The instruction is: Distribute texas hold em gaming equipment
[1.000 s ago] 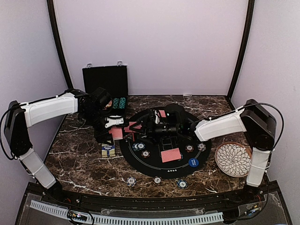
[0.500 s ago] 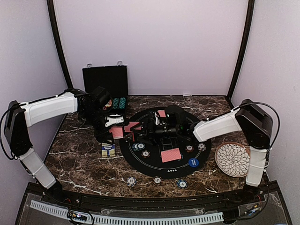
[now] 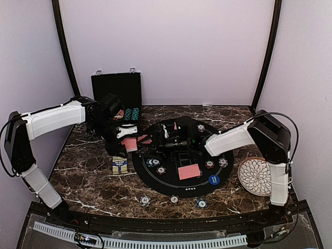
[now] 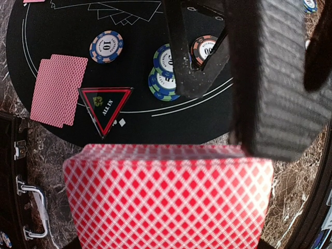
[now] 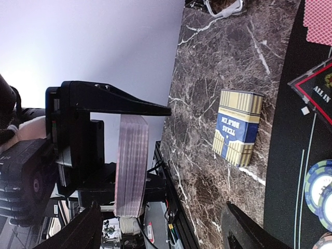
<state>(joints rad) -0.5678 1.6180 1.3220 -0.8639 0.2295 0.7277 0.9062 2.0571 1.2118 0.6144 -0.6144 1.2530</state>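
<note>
One deck [image 4: 168,199] of red-backed cards is clamped in the left gripper [image 3: 124,136] above the black mat [image 4: 62,49]'s left edge, right gripper [image 3: 153,141] wide open and empty just beside it; risk: its fingers pinch several cards or knock the deck loose.

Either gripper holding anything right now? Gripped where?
Left gripper holds the red diamond-backed deck of playing cards, clamped across two opposite edges, faces free. Right gripper is open and empty.

Red-backed deck [image 4: 166,199] in foreground, triangle token [image 4: 105,108] on black mat [image 4: 67,31], chips [image 4: 106,46] beyond
</note>
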